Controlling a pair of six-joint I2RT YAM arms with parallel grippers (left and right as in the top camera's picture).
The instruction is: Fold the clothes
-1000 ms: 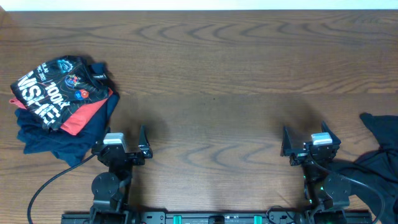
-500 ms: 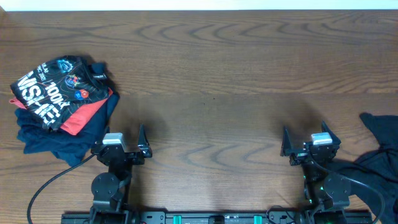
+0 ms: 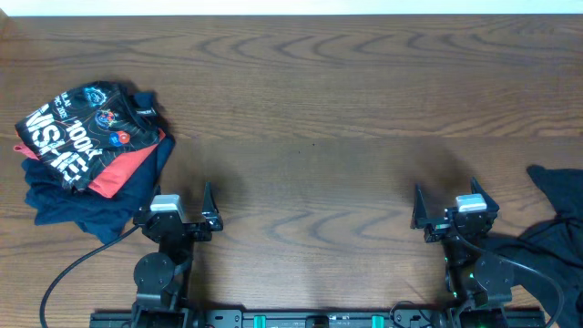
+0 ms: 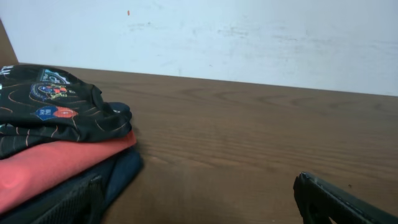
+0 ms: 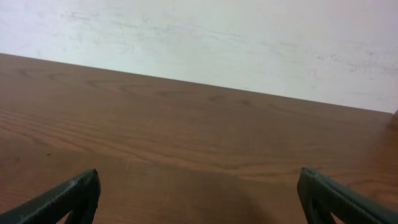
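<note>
A folded black T-shirt (image 3: 86, 132) with white lettering and a red-blue logo lies on top of a stack at the far left; in the left wrist view (image 4: 43, 106) it fills the left side. An unfolded black garment (image 3: 557, 219) lies at the right edge, beside my right arm. My left gripper (image 3: 175, 208) is open and empty near the front edge, just right of the stack; its fingertips show in the left wrist view (image 4: 199, 202). My right gripper (image 3: 446, 208) is open and empty, also seen in the right wrist view (image 5: 199, 196).
Under the T-shirt lie a folded red garment (image 3: 123, 169) and a navy one (image 3: 86, 205), both also in the left wrist view (image 4: 56, 165). The wooden table (image 3: 310, 118) stretches back to a white wall (image 5: 205, 37). A cable (image 3: 68, 269) runs by the left arm.
</note>
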